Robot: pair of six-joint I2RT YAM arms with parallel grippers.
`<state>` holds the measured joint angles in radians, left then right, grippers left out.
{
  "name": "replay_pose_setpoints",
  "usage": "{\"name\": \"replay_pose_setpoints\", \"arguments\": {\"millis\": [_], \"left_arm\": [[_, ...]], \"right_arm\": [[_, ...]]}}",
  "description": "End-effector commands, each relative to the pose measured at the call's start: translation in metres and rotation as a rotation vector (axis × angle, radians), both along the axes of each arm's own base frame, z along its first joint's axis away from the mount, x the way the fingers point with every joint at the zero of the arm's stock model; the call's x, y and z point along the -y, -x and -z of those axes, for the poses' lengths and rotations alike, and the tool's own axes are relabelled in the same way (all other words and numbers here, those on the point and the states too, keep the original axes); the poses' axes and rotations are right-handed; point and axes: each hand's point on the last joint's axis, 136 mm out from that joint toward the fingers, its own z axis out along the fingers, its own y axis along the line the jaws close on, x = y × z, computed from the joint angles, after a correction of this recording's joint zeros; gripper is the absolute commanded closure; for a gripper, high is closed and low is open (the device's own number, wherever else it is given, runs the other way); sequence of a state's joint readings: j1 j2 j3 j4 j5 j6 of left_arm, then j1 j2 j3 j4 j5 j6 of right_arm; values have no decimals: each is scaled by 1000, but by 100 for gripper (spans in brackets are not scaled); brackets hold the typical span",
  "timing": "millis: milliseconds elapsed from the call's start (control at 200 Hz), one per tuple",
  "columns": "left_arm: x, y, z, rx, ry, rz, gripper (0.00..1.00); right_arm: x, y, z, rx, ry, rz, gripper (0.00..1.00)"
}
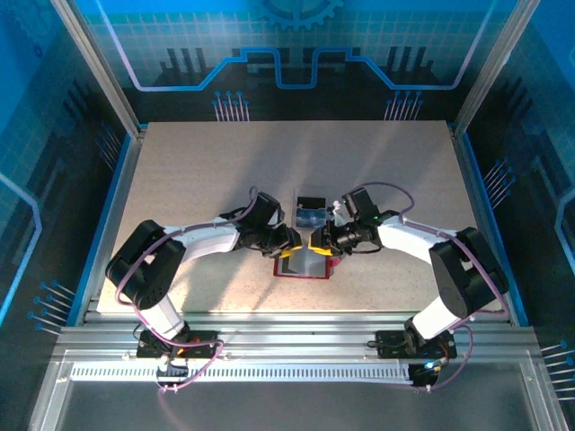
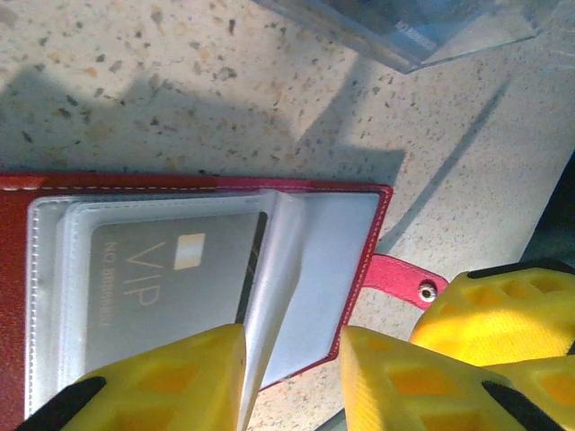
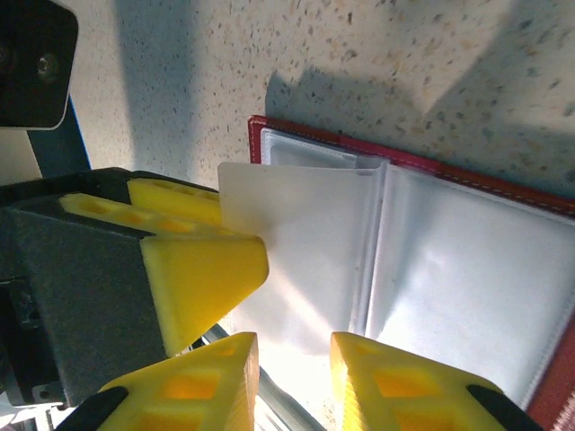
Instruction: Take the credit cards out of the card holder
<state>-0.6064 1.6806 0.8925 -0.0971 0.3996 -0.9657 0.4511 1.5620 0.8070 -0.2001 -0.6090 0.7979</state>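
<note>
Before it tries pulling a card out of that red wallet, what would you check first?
1. Card holder lying open: ok.
2. VIP card visible inside its clear pocket: ok.
3. Left gripper jaws apart, with the upright sleeve leaf between them: ok.
4. VIP card gripped by either gripper: not ok, it sits in its pocket.
5. Right gripper pinning the card holder down: not ok.

A pale speckled table [image 1: 180,180] stands in a booth. Blue walls [image 1: 54,135] printed with grid and circuit lines close three sides, and the back one bears a gear emblem [image 1: 301,11]. Metal posts [image 1: 97,63] rise at the back corners, and grooved rails [image 1: 296,328] line the near edge. Bright light casts hard shadows.
</note>
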Motion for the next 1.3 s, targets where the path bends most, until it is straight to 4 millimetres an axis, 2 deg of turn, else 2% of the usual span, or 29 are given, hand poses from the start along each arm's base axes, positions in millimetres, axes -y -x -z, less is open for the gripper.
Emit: {"name": "replay_pose_setpoints", "arguments": {"millis": [0,200,310,555,685,920,1296], "left_arm": [[9,5,-19,14,25,52,65],[24,7,-22,16,34,85,65],[34,9,-20,9,43,102,68],[48,10,-13,-3,47,125,68],[51,11,-5,-15,44,130,64],[58,11,6,-36,45,138,62],[60,13,15,-56,33,141,49]], "right_arm": [[10,-5,-14,26,9,9,71],[22,-7,-21,42,10,31,71],[26,-8,-25,50,7,40,71],[32,-7,-27,57,7,57,71],[36,-5,-28,58,6,64,71],[43,-6,-33,76,5,84,71],[51,-6,-36,82,-1,106,71]]}}
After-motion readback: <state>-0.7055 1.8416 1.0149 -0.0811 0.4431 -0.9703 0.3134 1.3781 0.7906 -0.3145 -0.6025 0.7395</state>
